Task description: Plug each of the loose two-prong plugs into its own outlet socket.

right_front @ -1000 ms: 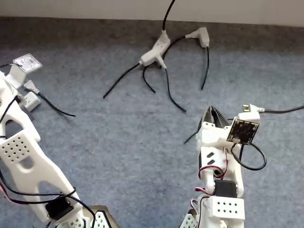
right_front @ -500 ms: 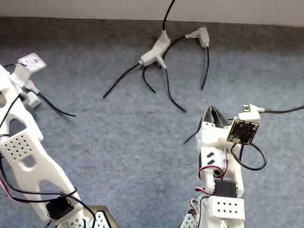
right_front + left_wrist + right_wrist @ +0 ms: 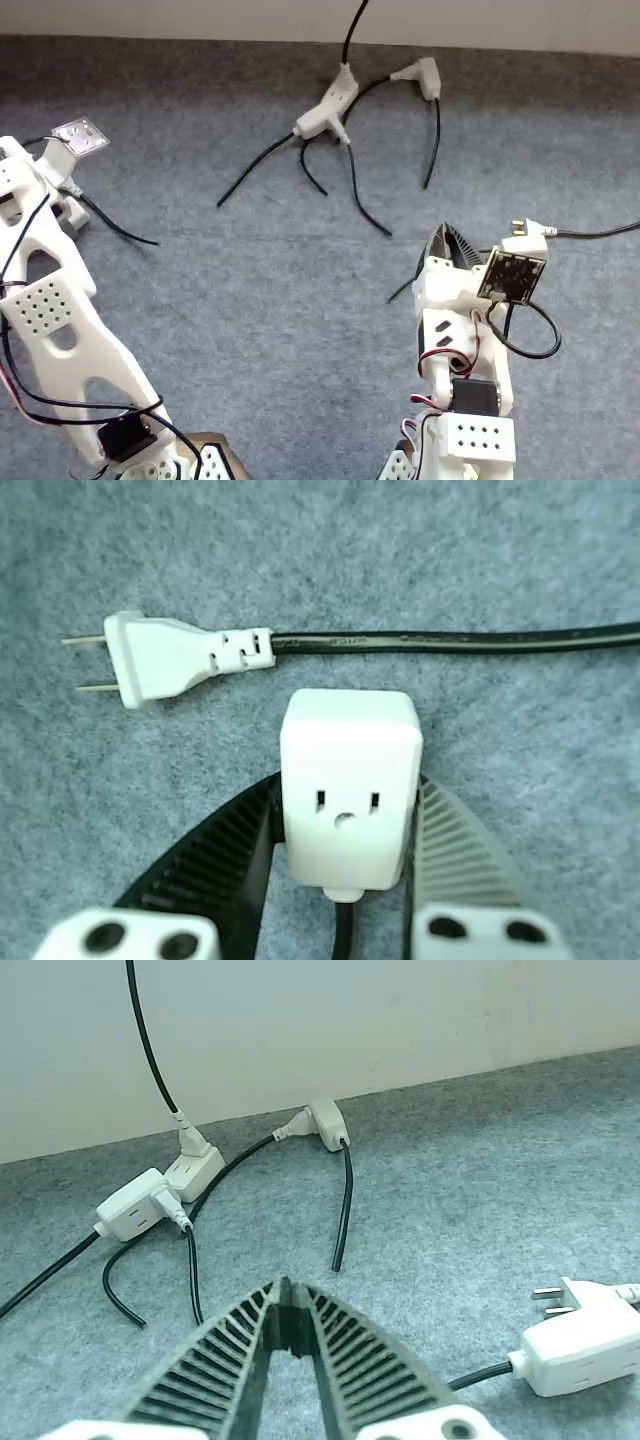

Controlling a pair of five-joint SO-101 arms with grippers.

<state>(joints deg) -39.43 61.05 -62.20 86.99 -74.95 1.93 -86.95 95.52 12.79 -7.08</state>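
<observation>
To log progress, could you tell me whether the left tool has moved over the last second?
Yes: the left tool, around a socket, shifted right in the high view, toward the stationary cable end.

The high view looks steeply down from overhead onto the grey carpet (image 3: 250, 300). The left wrist view faces straight down, close on the outlet socket (image 3: 350, 785) between its jaws. The right wrist view looks low, beyond its jaws, toward the wall (image 3: 300, 1020), sharing the far outlet adapter (image 3: 135, 1208) with the high view.
</observation>
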